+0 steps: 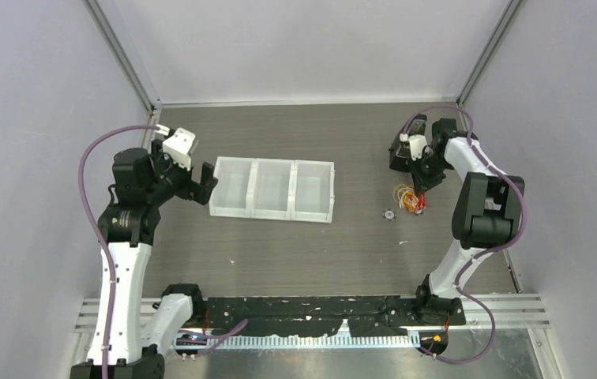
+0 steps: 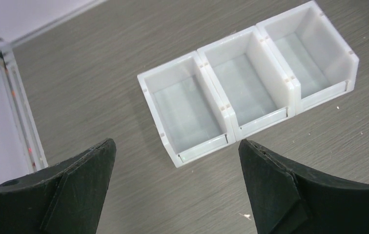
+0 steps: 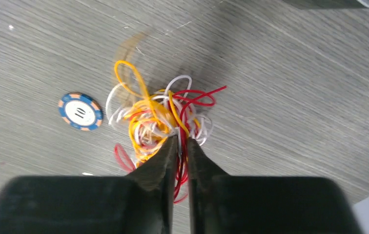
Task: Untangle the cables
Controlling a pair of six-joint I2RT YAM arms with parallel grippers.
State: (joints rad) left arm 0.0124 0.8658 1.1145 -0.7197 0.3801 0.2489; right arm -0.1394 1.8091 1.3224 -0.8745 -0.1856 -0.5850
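The only marked item was a round chip [image 3: 80, 111], its rim banded blue and orange and its white centre carrying two dark digits. These read as the number 10.

The chip lay flat on the grey wood-grain surface [image 1: 295, 253], just beside the cables [image 3: 158, 117] on their left in the right wrist view, and apart from them. The cables were one knotted bunch of yellow-orange, white and red loops at the right side of the surface, directly under the right end effector [image 3: 182, 141]. That end effector was closed to a thin slit on the bunch, its two dark fingertips pressed into the knot with red strands running down between them. A yellow-orange loop stood out at the top of the bunch, a red loop stuck out to the right, and another red loop showed low on the left beside the finger.

In the overhead view the right arm's wrist hid part of the bunch. A thick purple hose [image 1: 508, 229] curved along that arm.

Well apart to the left sat a white bin [image 1: 272, 213] with three compartments in a row. The left end effector [image 2: 176, 142] hung above the surface at the bin's left end, its fingers spread wide and holding nothing. Its wrist view looked between them onto the nearest compartment.
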